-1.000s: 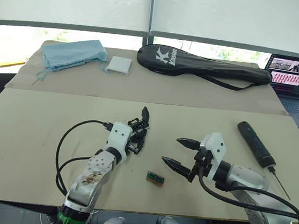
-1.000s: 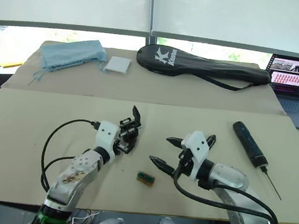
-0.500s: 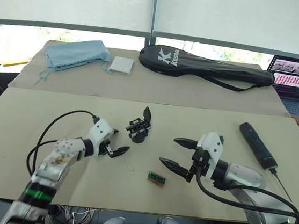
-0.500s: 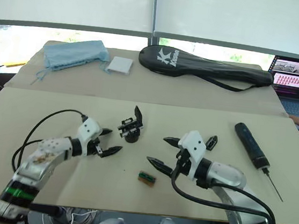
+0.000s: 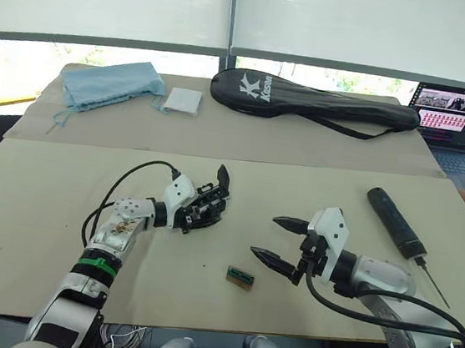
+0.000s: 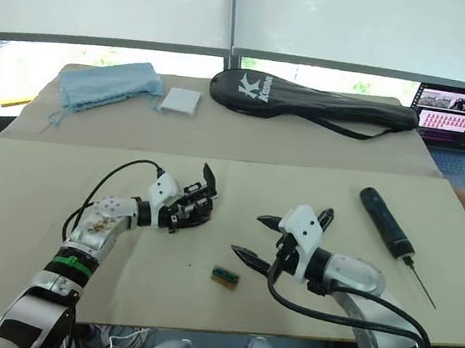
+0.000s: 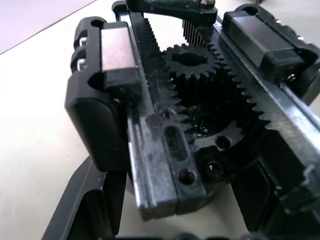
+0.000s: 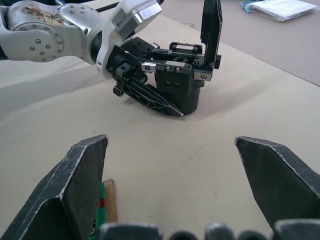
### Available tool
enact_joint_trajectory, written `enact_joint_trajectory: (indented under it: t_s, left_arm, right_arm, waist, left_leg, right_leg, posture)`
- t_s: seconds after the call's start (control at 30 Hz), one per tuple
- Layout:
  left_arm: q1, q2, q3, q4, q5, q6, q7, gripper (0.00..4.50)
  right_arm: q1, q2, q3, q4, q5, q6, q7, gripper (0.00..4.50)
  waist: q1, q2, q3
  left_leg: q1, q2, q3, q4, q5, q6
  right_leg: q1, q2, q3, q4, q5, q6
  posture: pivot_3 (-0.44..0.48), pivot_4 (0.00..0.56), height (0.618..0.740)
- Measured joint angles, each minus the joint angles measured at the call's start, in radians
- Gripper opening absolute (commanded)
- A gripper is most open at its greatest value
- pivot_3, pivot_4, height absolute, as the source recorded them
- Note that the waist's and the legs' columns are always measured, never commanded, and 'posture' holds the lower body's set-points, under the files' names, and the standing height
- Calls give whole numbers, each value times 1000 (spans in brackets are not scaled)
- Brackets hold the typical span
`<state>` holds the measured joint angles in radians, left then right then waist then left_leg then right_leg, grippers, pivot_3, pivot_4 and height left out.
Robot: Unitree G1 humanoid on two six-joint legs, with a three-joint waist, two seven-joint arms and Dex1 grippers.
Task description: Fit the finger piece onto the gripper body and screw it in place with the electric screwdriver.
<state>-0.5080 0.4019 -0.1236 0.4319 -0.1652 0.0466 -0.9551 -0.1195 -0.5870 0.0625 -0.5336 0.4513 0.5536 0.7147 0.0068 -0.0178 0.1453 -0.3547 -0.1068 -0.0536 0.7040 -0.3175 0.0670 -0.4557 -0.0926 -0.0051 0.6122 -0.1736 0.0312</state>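
Left claw (image 5: 199, 212) clamped around gripper body (image 8: 182, 82), left of frame centre on table (image 5: 44, 203). Right claw (image 5: 279, 242) spread wide, empty, right of centre; electric screwdriver (image 5: 395, 222) far right.

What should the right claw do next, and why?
Probably swing the right claw to the finger piece lying just beside its wrist and close on it: the claw is open and empty, while the left claw is at the gripper body.

White-cased arms, silver screwed joints, black cables; left forearm green band; black pointed fingers (image 8: 82, 172).
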Motion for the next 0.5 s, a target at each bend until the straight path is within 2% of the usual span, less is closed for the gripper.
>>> enact_joint_trajectory:
  t_s: [0.13,0.3,0.4,0.5]
  left_arm:
    - [185,-59,25,-296,-28,151,142,2373]
    - [239,-236,49,-579,52,392,520,2373]
    - [252,-373,42,-678,111,488,721,2373]
    - [254,-438,3,-671,161,525,824,2373]
  right_arm:
    - [-24,18,1,8,-2,0,-18,4500]
    - [-15,11,1,1,-2,0,-12,4500]
    - [16,0,1,-19,-2,-1,-5,4500]
    - [39,-4,1,-29,-2,-2,0,4500]
  waist:
    - [-3,0,0]
    - [19,-1,1]
    - [25,-1,1]
    - [31,-1,1]
  left_leg:
    - [-1,0,0,0,0,1]
    - [-3,-1,-1,4,-1,1]
    - [-3,-1,-1,4,-1,2]
    - [-3,0,0,4,-1,1]
  right_leg:
    - [-2,1,5,0,0,0]
    - [-1,2,5,0,0,0]
    - [0,2,5,0,0,1]
    - [-1,2,4,0,0,1]
  posture:
    - [0,150,736]
    - [0,150,736]
    - [0,150,736]
    - [0,150,736]
